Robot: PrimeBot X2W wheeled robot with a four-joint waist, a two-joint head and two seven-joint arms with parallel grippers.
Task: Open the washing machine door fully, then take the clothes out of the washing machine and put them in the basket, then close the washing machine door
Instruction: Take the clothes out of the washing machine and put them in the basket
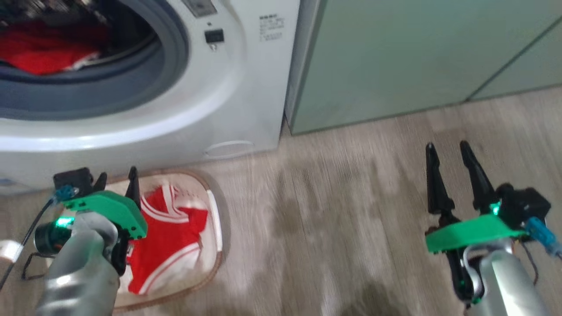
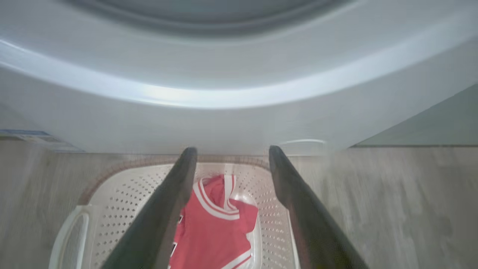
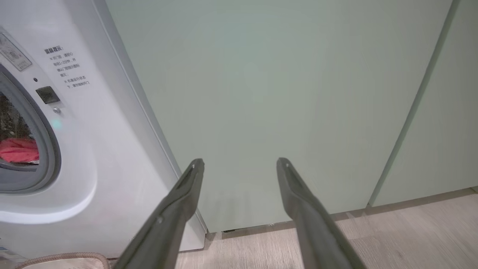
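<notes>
The left arm (image 1: 79, 272) hides the basket's (image 1: 216, 215) left side; the edge cuts off the washer (image 1: 246, 109); its print (image 1: 271, 28) is unreadable.

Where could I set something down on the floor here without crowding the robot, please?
The wooden floor is bare in the wide stretch bordered by the basket, the pale green cabinets and the right gripper. It is crowded before the washing machine: the basket there holds a red garment, with the left gripper above it.

Red clothes (image 1: 175, 237) striped in white are seen in the cream, perforated, brown-rimmed basket (image 1: 216, 219) before the white washing machine (image 1: 246, 87); pale green cabinets (image 1: 395, 57) are seen beside it.
</notes>
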